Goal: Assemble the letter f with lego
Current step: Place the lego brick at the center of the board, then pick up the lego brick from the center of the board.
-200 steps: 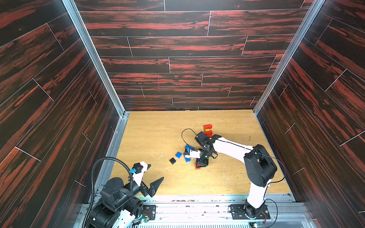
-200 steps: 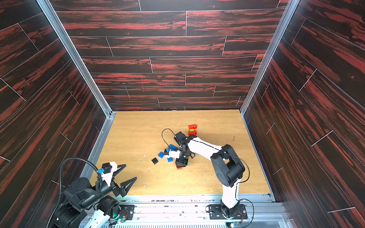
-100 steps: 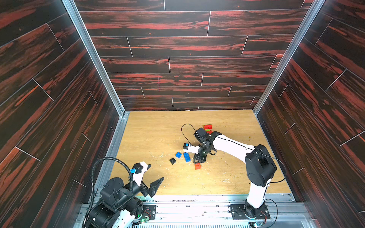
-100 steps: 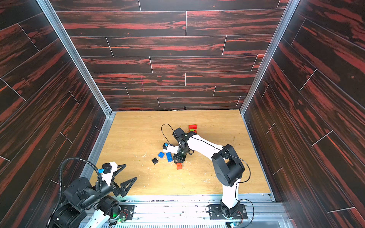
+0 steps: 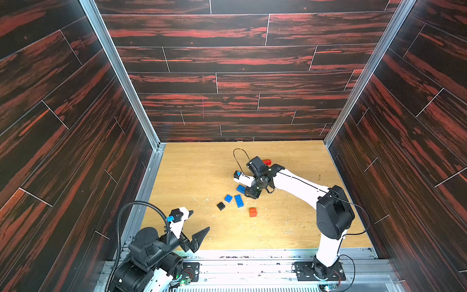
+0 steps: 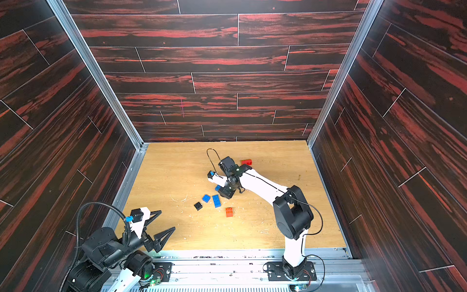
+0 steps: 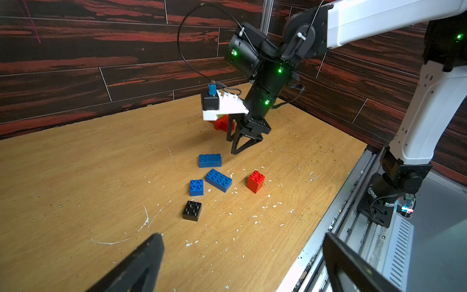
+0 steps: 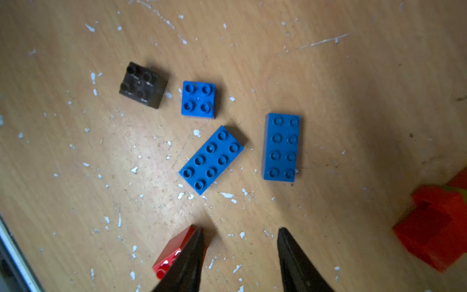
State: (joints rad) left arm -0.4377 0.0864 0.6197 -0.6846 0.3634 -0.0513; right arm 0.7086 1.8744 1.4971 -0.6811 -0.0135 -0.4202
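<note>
**Lego (image 5: 239, 201) scattered ahead of my open right gripper (image 5: 252, 194)**

The lego bricks are small studded plastic blocks, lying studs up on the wooden table (image 5: 189, 177). In the right wrist view I count a square black brick (image 8: 142, 84) and a square blue brick (image 8: 198, 99), each with four studs. There are also two eight-stud pieces, the slanted oblong blue brick (image 8: 211, 159) and the straight oblong blue brick (image 8: 281, 147). None of these four touches another.

The slanted oblong blue brick lies nearest ahead of my right gripper, and the straight oblong blue brick is just a little farther from it. The square blue brick and the black brick lie farther out from the gripper. A tall red-orange brick (image 8: 168, 255) sits just outside one finger (image 8: 192, 252) of that gripper. It is partly hidden by the finger and is not between the jaws. A blurred red-orange cluster (image 8: 434, 227) lies off the gripper's other side, apart from it.

My right gripper's jaws stand partly apart with bare table between them, and they hold nothing. The tips do not touch the table. My left gripper (image 5: 199, 221) is well apart from the right gripper, with its jaws spread wide and empty.
</note>
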